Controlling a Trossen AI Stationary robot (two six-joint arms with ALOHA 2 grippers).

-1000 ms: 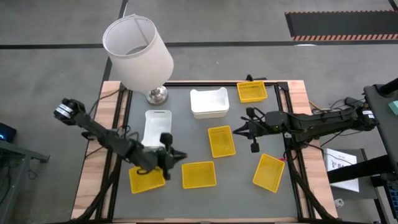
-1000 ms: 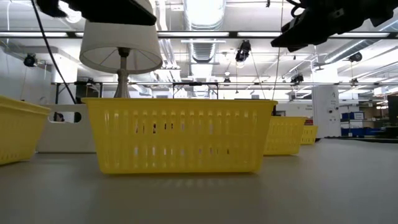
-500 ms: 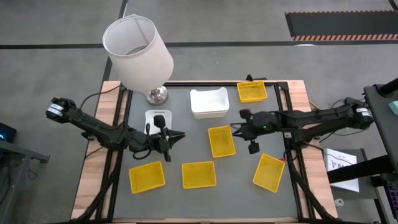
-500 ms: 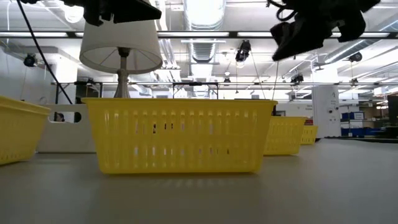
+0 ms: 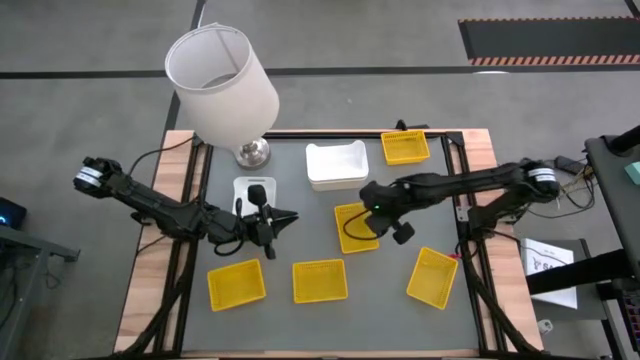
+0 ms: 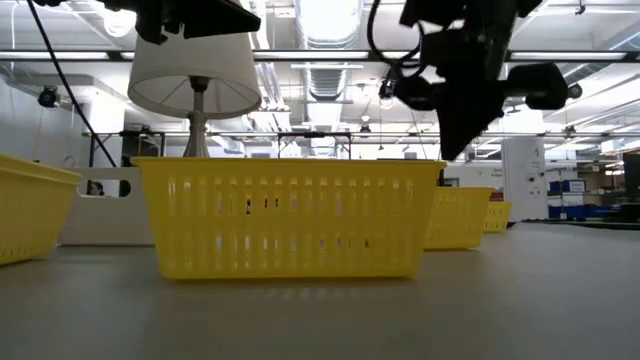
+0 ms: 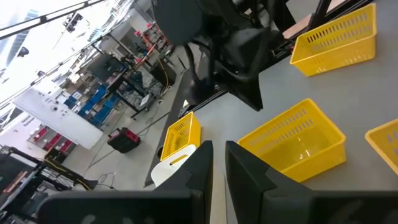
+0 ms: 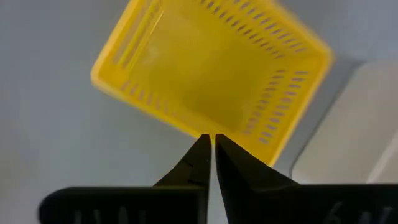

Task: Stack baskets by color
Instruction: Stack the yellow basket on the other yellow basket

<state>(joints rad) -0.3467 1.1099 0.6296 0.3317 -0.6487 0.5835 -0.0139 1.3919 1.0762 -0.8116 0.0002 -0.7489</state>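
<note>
Hovering with right pincer point(image 8: 210, 146) nearly closed just above yellow basket point(image 8: 211, 76) rim, risking, probably, knocking it aside by descending unopened.

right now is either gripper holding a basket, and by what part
Neither. The right gripper is shut and empty above the middle yellow basket; the left gripper is nearly shut, empty, over the small white basket.
</note>
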